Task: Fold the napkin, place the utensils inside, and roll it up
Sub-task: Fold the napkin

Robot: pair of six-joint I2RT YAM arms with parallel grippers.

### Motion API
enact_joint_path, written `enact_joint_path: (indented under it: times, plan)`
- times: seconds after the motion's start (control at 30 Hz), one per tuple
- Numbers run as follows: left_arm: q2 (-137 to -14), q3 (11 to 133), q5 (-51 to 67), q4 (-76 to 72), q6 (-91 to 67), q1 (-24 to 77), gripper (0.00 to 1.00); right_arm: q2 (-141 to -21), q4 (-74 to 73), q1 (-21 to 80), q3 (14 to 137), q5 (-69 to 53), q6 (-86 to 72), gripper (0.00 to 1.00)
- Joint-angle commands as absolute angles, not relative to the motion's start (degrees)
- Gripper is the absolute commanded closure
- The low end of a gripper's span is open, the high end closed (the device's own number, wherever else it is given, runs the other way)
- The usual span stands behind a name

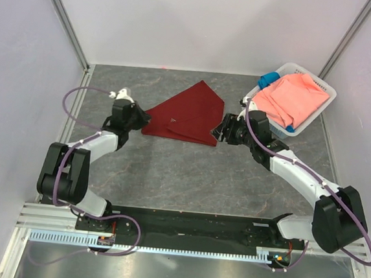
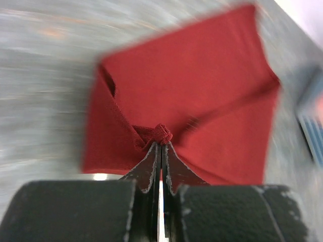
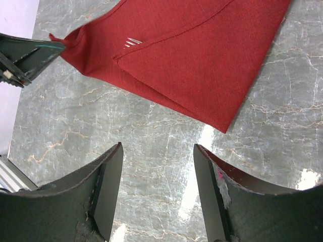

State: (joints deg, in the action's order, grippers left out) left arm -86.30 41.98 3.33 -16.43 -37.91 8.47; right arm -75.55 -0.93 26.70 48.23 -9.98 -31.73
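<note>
- One napkin (image 1: 186, 113) is lying folded on the grey marbled table (image 1: 182, 178), at its far middle, between the two grippers. Two layers are showing, an upper flap lying over a lower one.
- Utensils (image 3: 132, 42): only a few silvery tips are peeking out at the flap's edge. The rest is sitting under the cloth, so number and kind cannot be told.
- Orientation: the napkin's long near edge is running left to right across the table. A blunt point is facing the far wall, giving a roughly triangular outline.
- Left gripper (image 2: 161, 146): one, its jaws pressing together and pinching a small bunched corner at the napkin's left end. The left wrist view is smearing with blur.
- Right gripper (image 3: 157, 166): one, its jaws standing wide apart with only bare table showing between them. It is hovering just beside the napkin's near right corner, with no cloth inside the gap.
- One white slatted basket (image 1: 328, 91) is sitting at the far right of the table, well apart from the napkin's middle.
- Basket contents: one salmon-pink cloth (image 1: 296, 100) is filling most of it, and one small blue cloth (image 1: 267, 79) is showing at its far left end.
</note>
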Motion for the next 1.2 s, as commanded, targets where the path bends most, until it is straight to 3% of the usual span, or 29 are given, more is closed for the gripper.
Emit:
enact_joint_path:
  times: [0.0, 0.4, 1.17]
  plan:
    - [-87.3, 46.1, 5.8, -21.0, -32.3, 14.9, 0.98, -73.2, 0.2, 26.5, 47.1, -8.9, -31.8, 0.34]
    - [-97.3, 56.7, 11.1, -24.1, -26.4, 27.8, 0.98, -71.5, -1.3, 26.5, 45.4, -7.7, -30.8, 0.34]
    - [-109.4, 68.9, 17.3, -17.7, -18.2, 34.7, 0.98, -70.8, -2.1, 26.4, 44.6, -6.1, -30.3, 0.33]
